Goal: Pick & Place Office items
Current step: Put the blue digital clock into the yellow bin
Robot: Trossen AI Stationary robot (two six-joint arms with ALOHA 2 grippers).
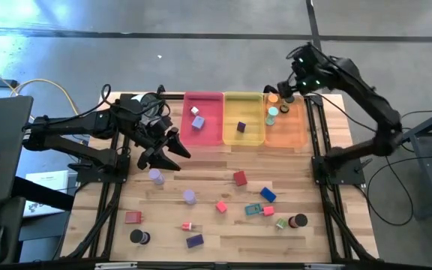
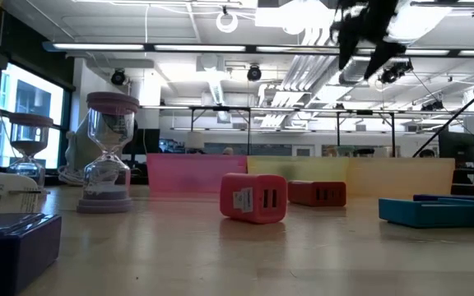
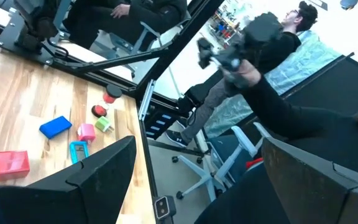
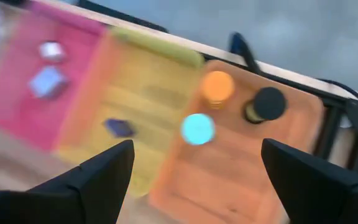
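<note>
Office items (image 1: 240, 178) lie scattered over the table's near half, a few already in the pink, yellow and orange trays (image 1: 243, 118) along the far edge. Left gripper (image 1: 172, 154), jaws wide and empty, hangs just beyond a lavender cylinder (image 1: 156, 176), the closest piece. Right gripper (image 1: 285, 88), also wide and empty, hovers over the orange tray's far end, well away from the loose pieces.
</note>
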